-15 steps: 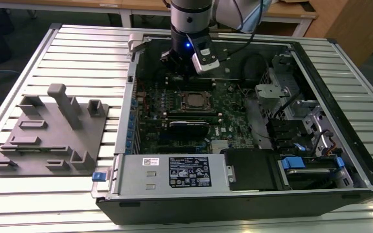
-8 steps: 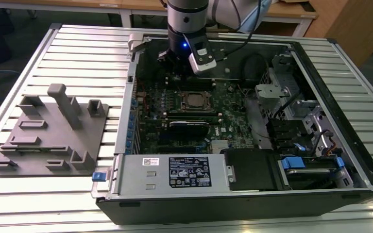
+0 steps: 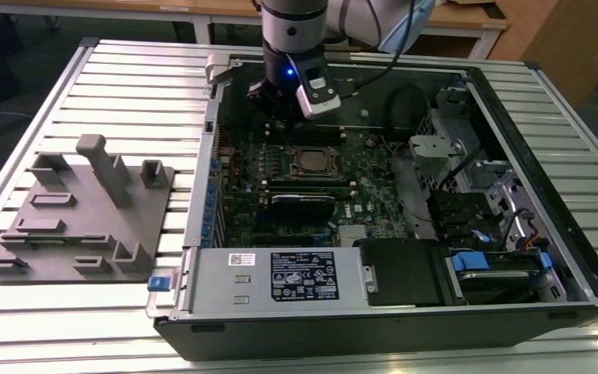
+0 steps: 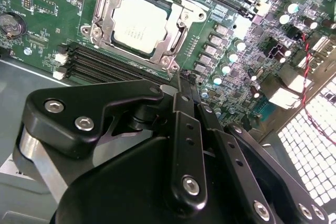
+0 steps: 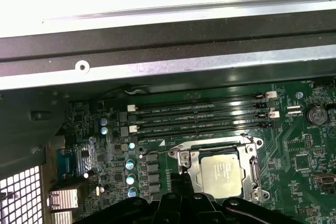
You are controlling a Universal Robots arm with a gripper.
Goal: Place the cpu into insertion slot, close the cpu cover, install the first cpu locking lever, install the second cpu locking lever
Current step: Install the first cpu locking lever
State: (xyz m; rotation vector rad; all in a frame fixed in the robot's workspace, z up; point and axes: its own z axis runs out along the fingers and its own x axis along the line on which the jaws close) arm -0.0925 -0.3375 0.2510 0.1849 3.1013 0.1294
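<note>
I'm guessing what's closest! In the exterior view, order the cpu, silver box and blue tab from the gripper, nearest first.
1. cpu, just camera-side of the gripper.
2. silver box, much nearer the camera.
3. blue tab, past the box's corner on the exterior view's left.

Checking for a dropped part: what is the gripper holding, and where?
Nothing, as far as shows: the gripper is shut with nothing in it, above the board. The cpu lies under the cover.
</note>
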